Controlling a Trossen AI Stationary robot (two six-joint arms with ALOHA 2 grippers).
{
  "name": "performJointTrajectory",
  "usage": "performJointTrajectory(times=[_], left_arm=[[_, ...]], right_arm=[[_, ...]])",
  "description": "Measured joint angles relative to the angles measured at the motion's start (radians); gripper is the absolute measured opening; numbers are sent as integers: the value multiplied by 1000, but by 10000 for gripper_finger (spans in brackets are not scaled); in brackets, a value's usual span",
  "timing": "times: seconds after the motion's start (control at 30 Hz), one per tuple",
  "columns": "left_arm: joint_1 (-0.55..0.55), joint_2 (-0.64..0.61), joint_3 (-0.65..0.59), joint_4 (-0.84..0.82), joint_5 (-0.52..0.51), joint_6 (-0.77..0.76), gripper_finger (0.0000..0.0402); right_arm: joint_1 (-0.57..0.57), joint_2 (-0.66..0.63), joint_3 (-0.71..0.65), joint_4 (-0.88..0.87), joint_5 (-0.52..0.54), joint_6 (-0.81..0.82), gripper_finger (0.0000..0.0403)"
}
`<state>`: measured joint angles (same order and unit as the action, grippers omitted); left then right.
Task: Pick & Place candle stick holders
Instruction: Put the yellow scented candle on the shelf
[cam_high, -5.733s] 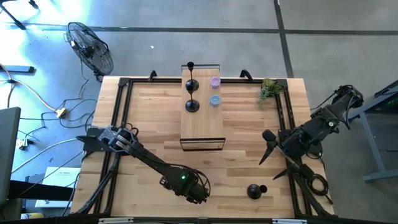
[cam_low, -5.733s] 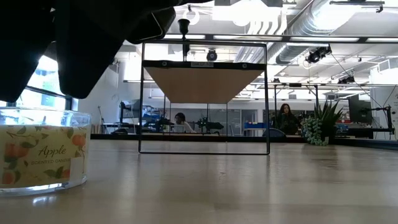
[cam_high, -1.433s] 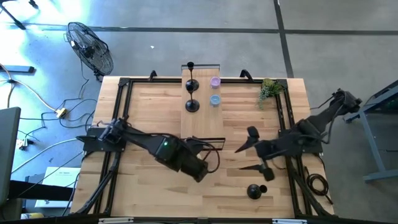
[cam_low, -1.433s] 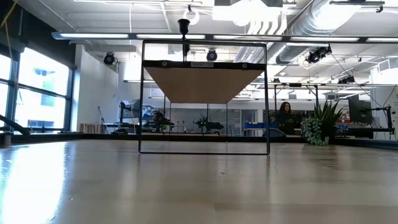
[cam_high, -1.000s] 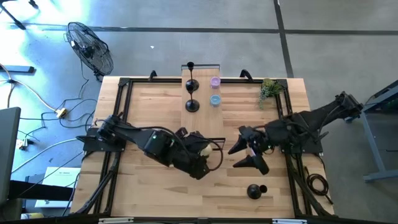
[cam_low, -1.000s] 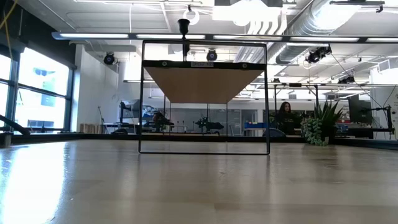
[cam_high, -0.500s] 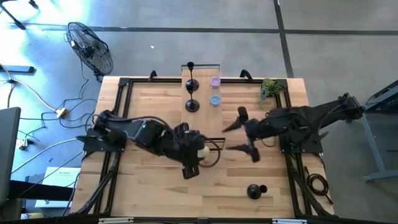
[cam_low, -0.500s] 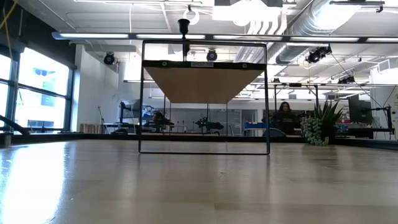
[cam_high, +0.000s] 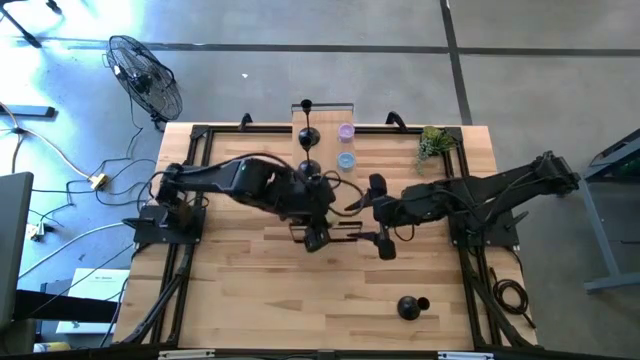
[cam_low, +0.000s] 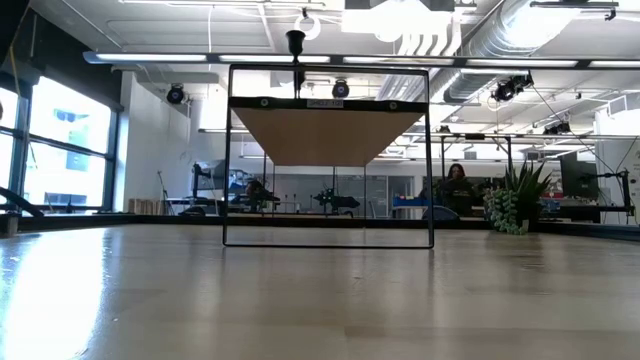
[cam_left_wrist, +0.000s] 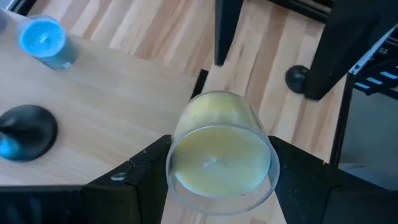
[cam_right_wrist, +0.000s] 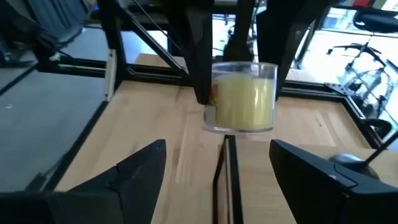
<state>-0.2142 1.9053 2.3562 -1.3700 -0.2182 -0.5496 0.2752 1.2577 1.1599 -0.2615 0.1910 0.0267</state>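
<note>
My left gripper is shut on a glass jar candle with yellow wax, above the near end of the wooden shelf; the jar also shows in the right wrist view. My right gripper is open and empty, level, just right of the jar, pointing at it. Two black candle stick holders stand on their round bases on the shelf's far part. Another holder stands on the table near the front right. My left gripper pinches the jar's glass side wall between its two fingers, one on each side. The fingers come from above, pointing down. The jar is upright with its open top up, lifted clear above the shelf top.
A purple candle and a blue candle stand on the shelf beside the holders. A small green plant stands at the far right. The shelf's black frame rises from the table's middle. Bare table lies to the near left.
My left gripper has carried the jar toward the table's far edge, up over the shelf's near end, the jar staying upright. My right gripper has moved toward the table's left and far edge, close to the jar, and stays open.
</note>
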Motion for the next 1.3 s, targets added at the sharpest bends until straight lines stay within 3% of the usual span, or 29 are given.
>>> performJointTrajectory(times=[0.27, 1.3], left_arm=[[20, 0, 0, 9, 22, 42, 223], [18, 1, 0, 7, 26, 38, 223]], right_arm=[[0, -1, 0, -15, 99, -1, 281], [-11, -3, 0, -44, -162, 101, 288]])
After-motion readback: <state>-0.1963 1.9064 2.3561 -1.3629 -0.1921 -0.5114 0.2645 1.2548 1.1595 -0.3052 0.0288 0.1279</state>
